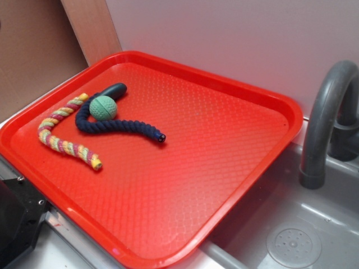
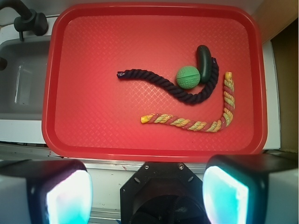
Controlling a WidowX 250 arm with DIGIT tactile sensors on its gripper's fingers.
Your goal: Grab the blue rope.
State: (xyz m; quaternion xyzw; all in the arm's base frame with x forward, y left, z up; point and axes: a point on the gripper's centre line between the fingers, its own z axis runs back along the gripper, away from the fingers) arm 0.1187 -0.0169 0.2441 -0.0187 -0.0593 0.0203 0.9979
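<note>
The blue rope (image 1: 120,126) (image 2: 161,82), dark navy and twisted, lies curved on the red tray (image 1: 224,140) (image 2: 93,93). It bends around a green ball (image 1: 103,107) (image 2: 188,77). One black-capped end points toward the tray's middle. In the wrist view my gripper (image 2: 147,186) hangs high above and back from the tray's near edge. It is open, its two fingers (image 2: 70,196) are wide apart and nothing is between them. The exterior view does not show the gripper.
A pink-yellow-green rope (image 1: 56,143) (image 2: 187,123) lies beside the blue one. A dark teal oblong piece (image 1: 112,89) (image 2: 203,63) touches the ball. A grey sink (image 1: 291,224) (image 2: 23,79) with a faucet (image 1: 322,123) (image 2: 25,18) borders the tray. The robot's black base (image 1: 17,218) sits at the middle of its near long side.
</note>
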